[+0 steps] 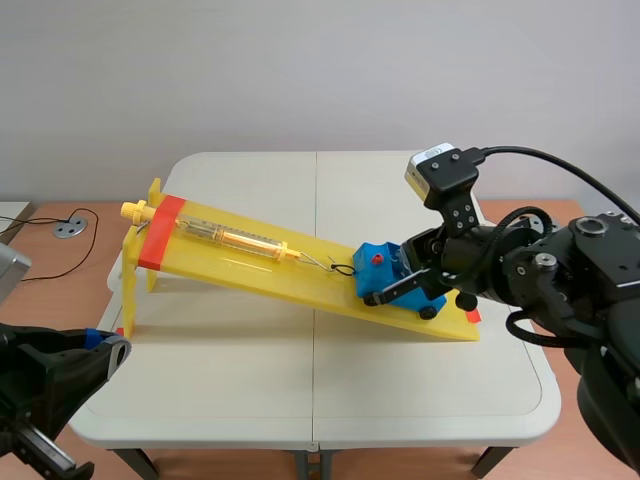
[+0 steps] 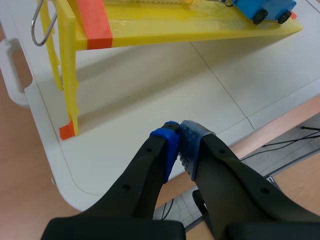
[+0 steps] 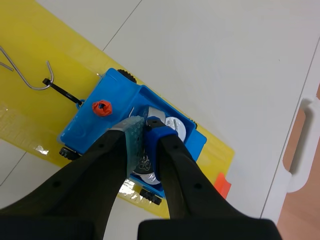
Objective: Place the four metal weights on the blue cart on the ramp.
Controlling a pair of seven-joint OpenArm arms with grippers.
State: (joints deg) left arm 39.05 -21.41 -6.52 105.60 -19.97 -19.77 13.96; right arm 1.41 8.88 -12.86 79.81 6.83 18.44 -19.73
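Right wrist view is showing the right gripper (image 3: 144,131) hanging down into the open tray of the blue cart (image 3: 95,125), just over the metal weights (image 3: 176,128) that are lying there (whether it is pinching one of them, I cannot tell). The cart is sitting at the low end of the yellow ramp (image 3: 45,60), with a wire hook (image 3: 27,82) near its front. The left gripper (image 2: 179,142) is hovering over the near edge of the table (image 2: 150,100), its pads pressing together and holding nothing.
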